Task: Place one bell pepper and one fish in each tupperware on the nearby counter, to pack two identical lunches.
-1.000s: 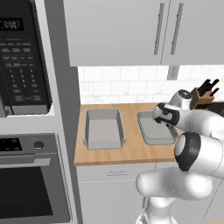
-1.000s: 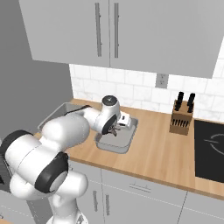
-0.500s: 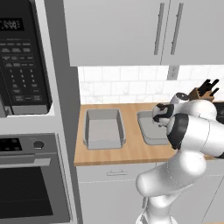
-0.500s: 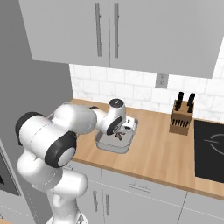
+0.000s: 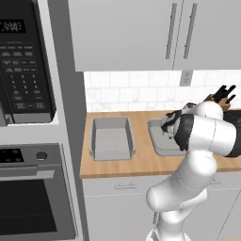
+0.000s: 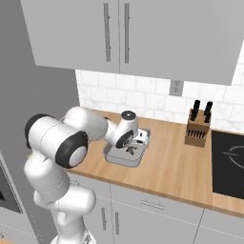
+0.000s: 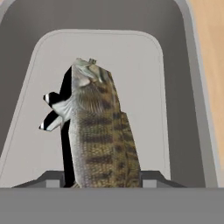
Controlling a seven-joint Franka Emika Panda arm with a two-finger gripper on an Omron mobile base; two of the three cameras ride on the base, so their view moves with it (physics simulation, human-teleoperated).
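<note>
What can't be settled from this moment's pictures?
- Whether the fish touches the tub floor: hand view, fish hides it.
- Fish's lower end: cut off between the pincer fingers.
- Right tub's contents: left base view, arm covers.
- Left tub: pale floor, anything small unreadable.

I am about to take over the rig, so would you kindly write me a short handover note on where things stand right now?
Gripper: shut on the fish, hanging low inside the right tupperware; the hand view shows that tub's floor bare of anything else.
Left tupperware: on the counter, apart from the right one, and looks empty.
Bell peppers: I cannot point to any from these views.
Done: one fish brought to the right tub, not yet released.
Left: open the gripper to drop this fish, put a second fish in the left tub, and add one bell pepper to each.
</note>
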